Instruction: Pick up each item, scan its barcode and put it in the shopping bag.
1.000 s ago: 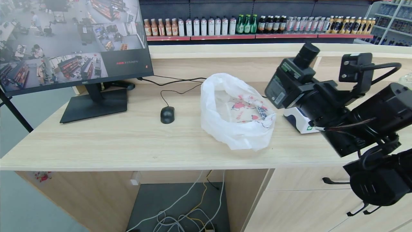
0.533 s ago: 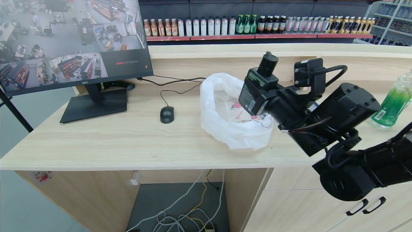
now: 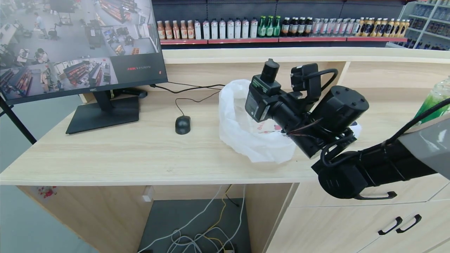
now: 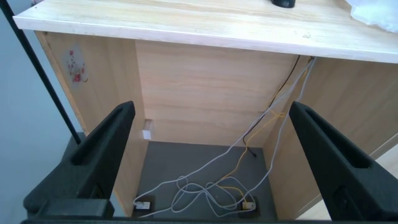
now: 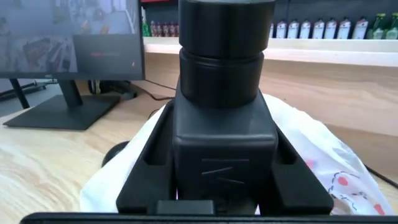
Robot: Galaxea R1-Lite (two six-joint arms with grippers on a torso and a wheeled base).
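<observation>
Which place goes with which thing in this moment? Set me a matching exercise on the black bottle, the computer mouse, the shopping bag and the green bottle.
Things:
1. black flat-sided bottle
2. black computer mouse
3. white plastic shopping bag
4. green see-through bottle

Places:
A. standing at the far right of the wooden counter
B. clamped in the right gripper, over the bag
C. sitting open near the middle of the counter
D. on the counter between the flat monitor and the bag

Pairs: 1-B, 2-D, 3-C, 4-A
</observation>
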